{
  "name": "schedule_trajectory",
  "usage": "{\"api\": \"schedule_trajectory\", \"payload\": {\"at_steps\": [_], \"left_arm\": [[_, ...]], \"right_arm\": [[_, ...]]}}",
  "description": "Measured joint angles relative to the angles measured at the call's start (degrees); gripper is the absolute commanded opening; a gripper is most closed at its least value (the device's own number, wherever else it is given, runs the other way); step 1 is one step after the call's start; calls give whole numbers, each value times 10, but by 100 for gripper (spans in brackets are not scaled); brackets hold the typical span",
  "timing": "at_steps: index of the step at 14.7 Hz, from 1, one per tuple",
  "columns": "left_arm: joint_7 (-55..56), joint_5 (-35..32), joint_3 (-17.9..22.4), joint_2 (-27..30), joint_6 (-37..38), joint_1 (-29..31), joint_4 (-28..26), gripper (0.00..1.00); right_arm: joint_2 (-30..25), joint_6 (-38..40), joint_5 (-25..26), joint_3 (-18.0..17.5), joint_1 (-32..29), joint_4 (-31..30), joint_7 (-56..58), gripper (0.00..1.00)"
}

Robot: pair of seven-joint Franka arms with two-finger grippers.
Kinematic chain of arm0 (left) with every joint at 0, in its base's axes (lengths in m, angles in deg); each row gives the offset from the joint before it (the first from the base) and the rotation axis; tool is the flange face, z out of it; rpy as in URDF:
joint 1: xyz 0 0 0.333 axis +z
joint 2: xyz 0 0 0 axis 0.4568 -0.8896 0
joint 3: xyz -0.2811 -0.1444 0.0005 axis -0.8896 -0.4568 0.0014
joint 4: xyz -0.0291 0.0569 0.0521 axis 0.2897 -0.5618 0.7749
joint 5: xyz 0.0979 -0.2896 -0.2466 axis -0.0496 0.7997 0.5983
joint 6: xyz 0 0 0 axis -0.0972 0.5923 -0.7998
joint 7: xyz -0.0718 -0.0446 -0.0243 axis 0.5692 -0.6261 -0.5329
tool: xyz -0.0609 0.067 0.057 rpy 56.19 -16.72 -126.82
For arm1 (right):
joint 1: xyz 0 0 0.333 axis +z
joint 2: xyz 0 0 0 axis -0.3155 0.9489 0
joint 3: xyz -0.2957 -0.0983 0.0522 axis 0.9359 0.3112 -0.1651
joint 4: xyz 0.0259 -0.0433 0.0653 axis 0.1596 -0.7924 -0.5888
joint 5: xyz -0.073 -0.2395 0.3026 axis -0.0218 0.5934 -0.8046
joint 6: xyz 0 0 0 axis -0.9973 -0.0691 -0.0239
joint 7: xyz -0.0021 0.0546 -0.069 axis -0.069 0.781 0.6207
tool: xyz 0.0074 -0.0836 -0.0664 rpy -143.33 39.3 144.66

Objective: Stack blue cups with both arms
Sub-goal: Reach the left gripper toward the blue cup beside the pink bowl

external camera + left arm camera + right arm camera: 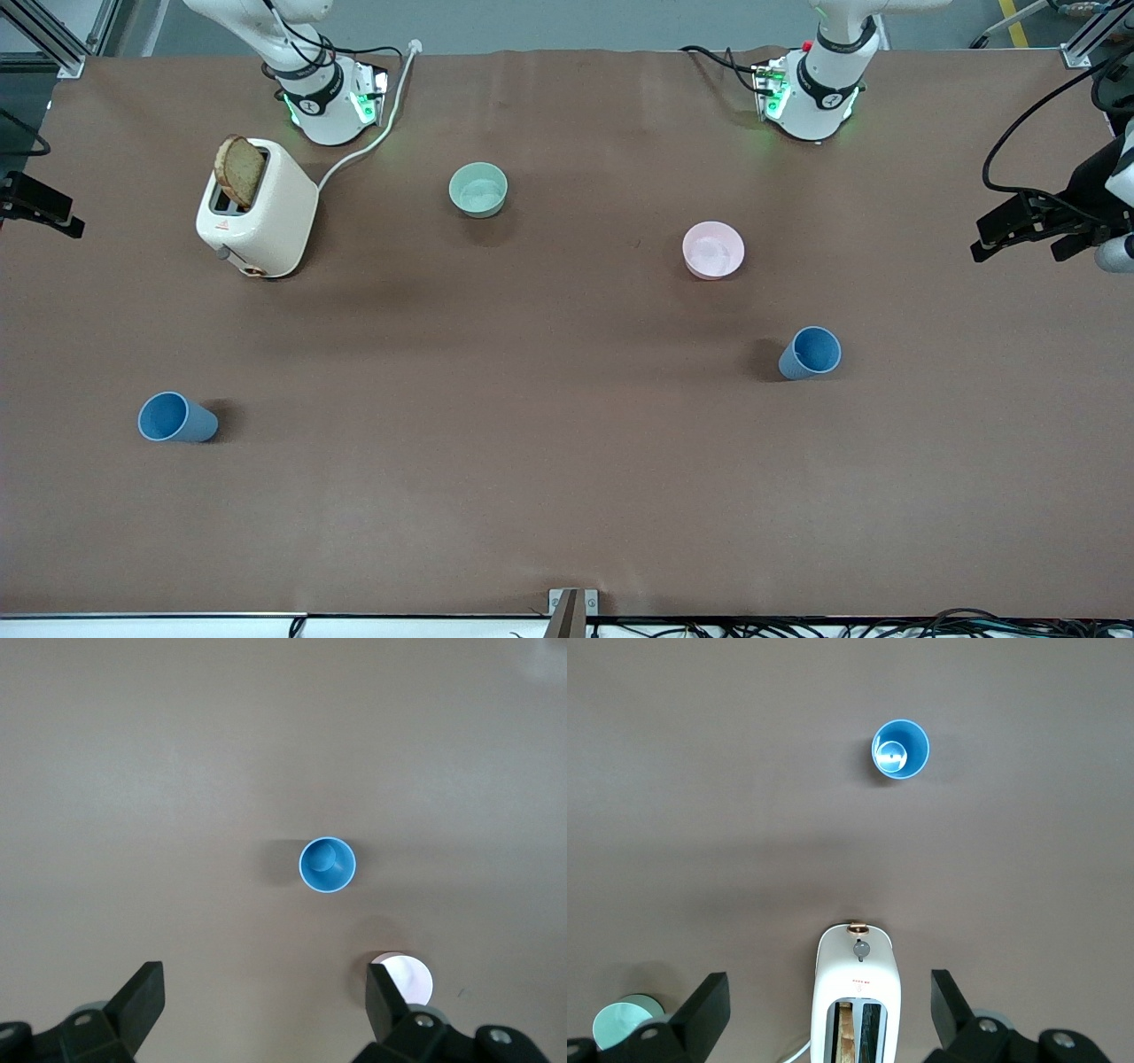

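Note:
Two blue cups stand upright on the brown table. One cup point(175, 417) is toward the right arm's end and also shows in the right wrist view point(900, 750). The other cup point(810, 353) is toward the left arm's end, nearer the front camera than the pink bowl, and shows in the left wrist view point(328, 865). My left gripper point(263, 983) is open and empty, high over the table beside the pink bowl. My right gripper point(830, 985) is open and empty, high over the toaster. Both hands show in the front view; the arm bases do too.
A white toaster point(257, 208) with a toast slice and a cord stands near the right arm's base. A mint-green bowl point(478, 190) and a pink bowl point(713, 250) sit mid-table. My black grippers stick in at both table ends.

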Motion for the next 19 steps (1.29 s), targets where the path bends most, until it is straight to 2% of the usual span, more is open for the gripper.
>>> {"api": "schedule_trajectory", "payload": {"at_steps": [12, 19], "left_arm": [[0, -1, -10, 1, 11, -5, 0, 100], [2, -3, -18, -18, 23, -3, -4, 100]], "right_arm": [[0, -9, 0, 0, 0, 0, 0, 100], [2, -11, 0, 0, -1, 0, 0, 100]]}}
